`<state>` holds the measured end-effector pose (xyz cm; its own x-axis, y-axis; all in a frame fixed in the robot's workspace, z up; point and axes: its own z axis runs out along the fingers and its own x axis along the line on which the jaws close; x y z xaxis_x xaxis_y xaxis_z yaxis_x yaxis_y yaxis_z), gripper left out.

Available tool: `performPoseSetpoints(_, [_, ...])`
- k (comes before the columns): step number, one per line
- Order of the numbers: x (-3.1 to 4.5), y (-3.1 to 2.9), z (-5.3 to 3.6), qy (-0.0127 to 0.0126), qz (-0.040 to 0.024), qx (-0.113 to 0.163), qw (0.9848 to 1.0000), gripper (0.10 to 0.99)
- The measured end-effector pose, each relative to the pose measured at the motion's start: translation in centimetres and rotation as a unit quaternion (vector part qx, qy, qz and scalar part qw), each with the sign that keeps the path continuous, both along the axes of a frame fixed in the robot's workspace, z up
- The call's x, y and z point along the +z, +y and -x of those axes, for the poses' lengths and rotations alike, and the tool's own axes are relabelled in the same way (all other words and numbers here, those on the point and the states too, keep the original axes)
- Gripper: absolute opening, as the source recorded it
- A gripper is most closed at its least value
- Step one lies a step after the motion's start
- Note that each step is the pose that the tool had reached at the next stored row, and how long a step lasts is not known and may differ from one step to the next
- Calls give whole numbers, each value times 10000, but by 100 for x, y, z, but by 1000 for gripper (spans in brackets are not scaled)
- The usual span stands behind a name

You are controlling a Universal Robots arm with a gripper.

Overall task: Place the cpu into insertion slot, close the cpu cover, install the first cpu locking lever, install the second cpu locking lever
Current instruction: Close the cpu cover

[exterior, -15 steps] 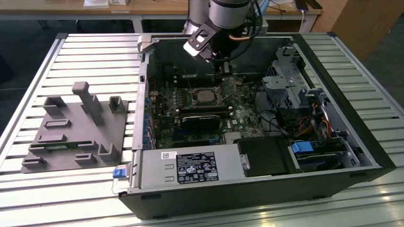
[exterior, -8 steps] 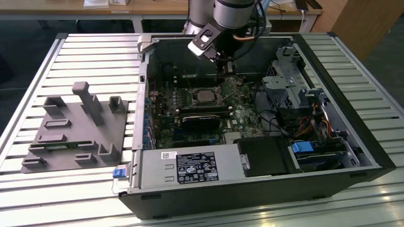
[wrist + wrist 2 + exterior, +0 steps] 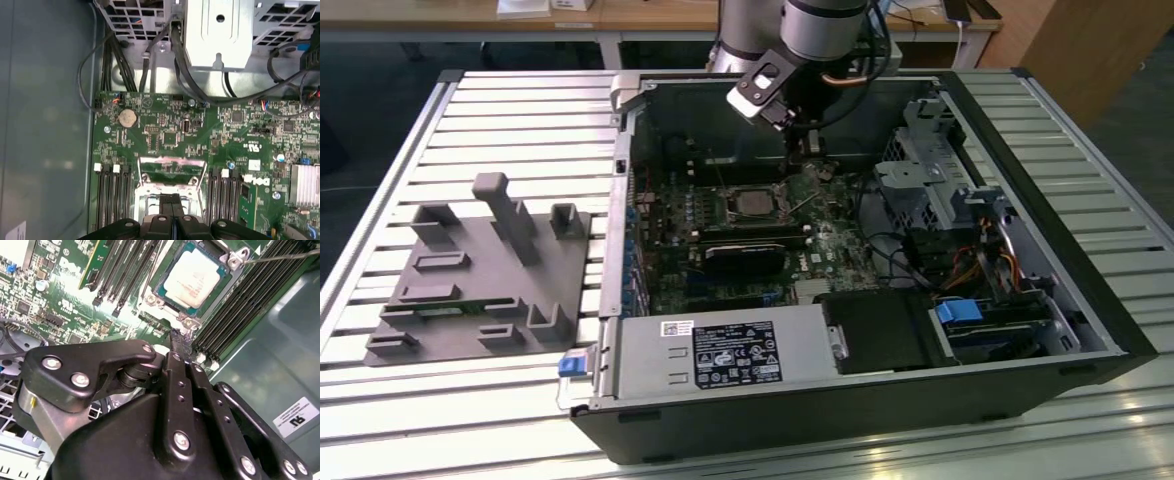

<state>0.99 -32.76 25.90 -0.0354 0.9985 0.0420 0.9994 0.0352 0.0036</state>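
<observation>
Your gripper (image 3: pixel 178 338) has its fingers pressed together with nothing between them. Its tip sits just beside the insertion slot (image 3: pixel 159 288), a pose suited to pushing rather than grasping. The cpu (image 3: pixel 192 277) lies seated inside. The cpu cover (image 3: pixel 172 167) seems raised, though glare leaves that unsure.

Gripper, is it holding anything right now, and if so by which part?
Nothing is held. The gripper is shut with nothing between its fingers. The cpu lies in the insertion slot, apart from the gripper.
</observation>
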Motion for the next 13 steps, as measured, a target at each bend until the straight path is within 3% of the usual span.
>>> performPoseSetpoints(13, [-13,0,-110,0,0,-66,10000,106])
